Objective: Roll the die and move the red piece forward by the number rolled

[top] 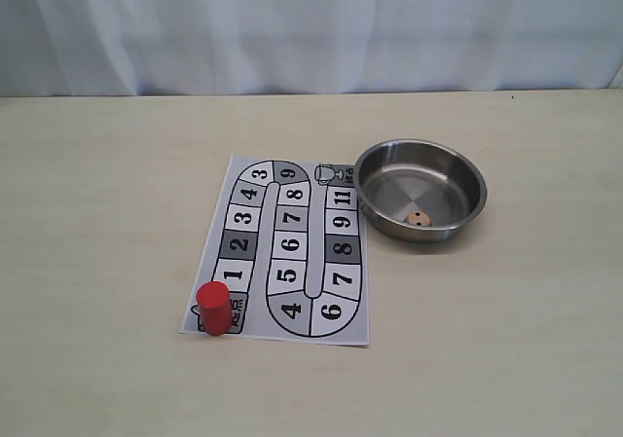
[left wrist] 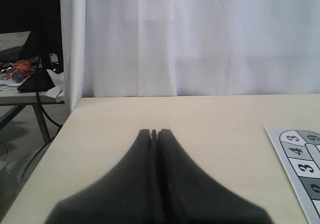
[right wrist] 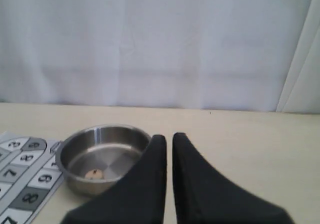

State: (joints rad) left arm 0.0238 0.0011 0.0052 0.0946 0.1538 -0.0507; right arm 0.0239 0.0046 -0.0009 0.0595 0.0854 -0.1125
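Note:
The red piece (top: 214, 308) stands upright on the start square at the near left corner of the printed board (top: 282, 252), just before square 1. The die (top: 417, 217), a small tan cube, lies inside the steel bowl (top: 421, 147) to the right of the board; the right wrist view also shows the die (right wrist: 93, 173) in the bowl (right wrist: 65, 154). My left gripper (left wrist: 154, 131) is shut and empty over bare table, left of the board. My right gripper (right wrist: 169, 136) is shut to a thin slit, empty, near the bowl's right side. Neither gripper shows in the exterior view.
The board's numbered track winds from 1 to 11 in an S shape. A white curtain (top: 311, 28) hangs behind the table. The table's left edge (left wrist: 60, 134) drops off to a cluttered side bench.

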